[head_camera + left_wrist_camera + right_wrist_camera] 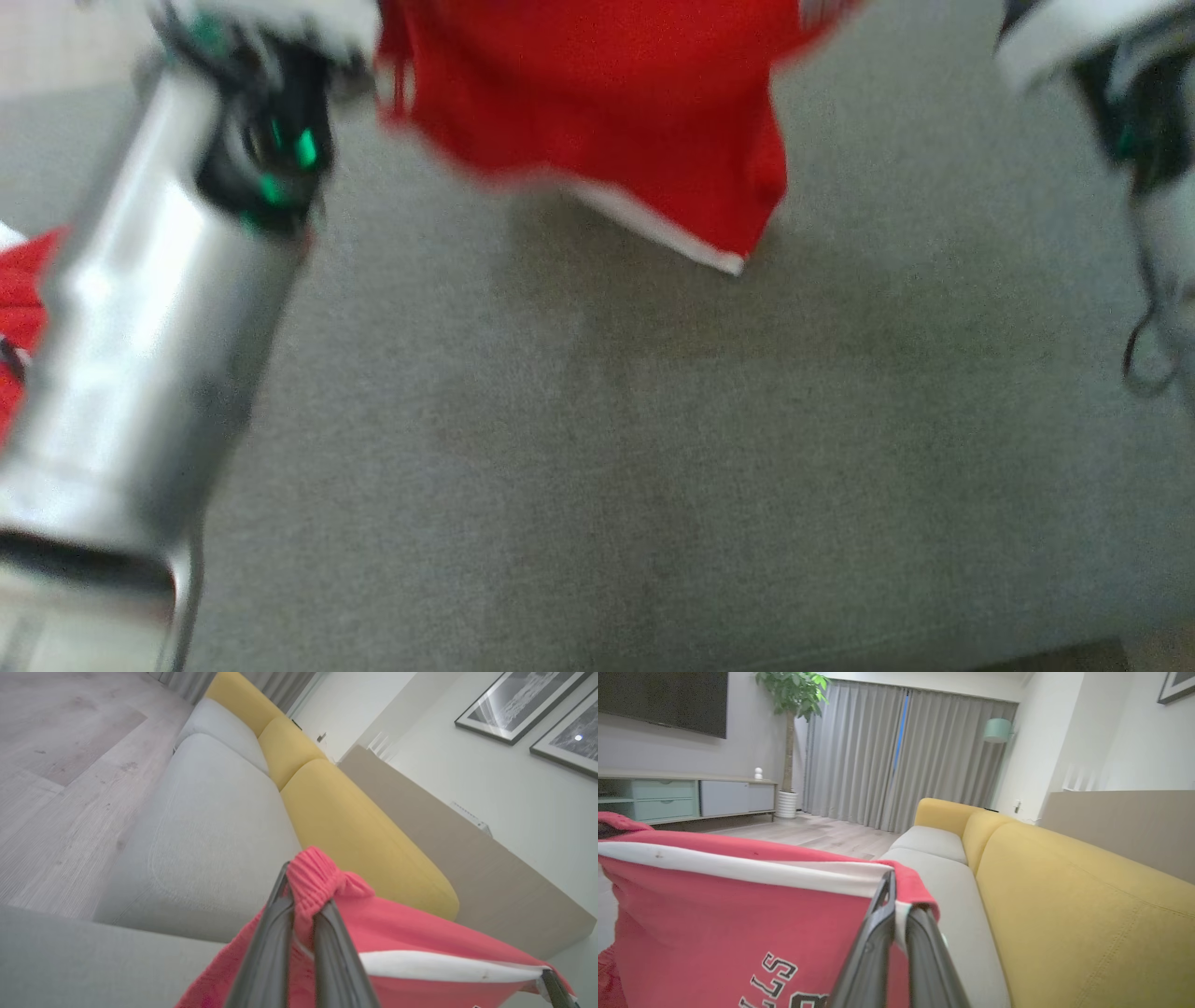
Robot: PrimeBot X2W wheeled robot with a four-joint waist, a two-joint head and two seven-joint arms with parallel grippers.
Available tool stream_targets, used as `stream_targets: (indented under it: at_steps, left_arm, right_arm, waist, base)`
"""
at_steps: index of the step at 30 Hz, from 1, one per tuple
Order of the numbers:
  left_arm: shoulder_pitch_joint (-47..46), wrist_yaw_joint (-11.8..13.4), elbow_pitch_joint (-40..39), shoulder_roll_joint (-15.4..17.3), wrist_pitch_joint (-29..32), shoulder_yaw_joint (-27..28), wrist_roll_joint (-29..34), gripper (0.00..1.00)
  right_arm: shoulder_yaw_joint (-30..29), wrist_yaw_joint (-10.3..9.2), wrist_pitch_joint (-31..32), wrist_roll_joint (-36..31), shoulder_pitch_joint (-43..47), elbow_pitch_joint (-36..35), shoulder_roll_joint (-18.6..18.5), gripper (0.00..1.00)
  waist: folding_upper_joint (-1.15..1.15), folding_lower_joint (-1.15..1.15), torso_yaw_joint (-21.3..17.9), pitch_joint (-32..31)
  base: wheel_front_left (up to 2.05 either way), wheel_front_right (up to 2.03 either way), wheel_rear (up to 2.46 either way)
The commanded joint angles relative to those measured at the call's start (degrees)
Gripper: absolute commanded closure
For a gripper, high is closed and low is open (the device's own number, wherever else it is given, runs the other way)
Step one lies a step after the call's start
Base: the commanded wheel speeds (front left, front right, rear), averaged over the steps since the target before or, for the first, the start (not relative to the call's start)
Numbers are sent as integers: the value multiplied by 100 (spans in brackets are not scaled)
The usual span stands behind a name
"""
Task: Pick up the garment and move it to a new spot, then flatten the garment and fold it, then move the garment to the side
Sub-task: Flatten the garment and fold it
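Above the sofa (653,467) | left gripper (303,891) and right gripper (901,896) raised, clamping garment (607,93)

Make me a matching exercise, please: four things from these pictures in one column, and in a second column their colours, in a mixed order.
Things:
1. garment
2. sofa back cushion
3. curtains
4. plant pot

Colours:
a. yellow
b. white
c. red with a white band
d. grey

Right pairs: 1-c, 2-a, 3-d, 4-b.
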Motion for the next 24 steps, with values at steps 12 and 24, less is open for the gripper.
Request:
stream_targets:
  at_steps: [12,24]
  left_arm:
    - [-2293,-1273,1424,-358,-1408,636,328,100]
    - [-1023,-1979,2501,-705,-1352,142,248,100]
  right_arm:
    - [-792,-5,-1719,-916,-2142,1769,367,100]
    - [98,-5,-1729,-502,-536,2413,414,100]
  waist:
    - [0,-3,-153,944]
    - [0,-3,128,766]
  base:
    - [0,0,0]
    - [0,0,0]
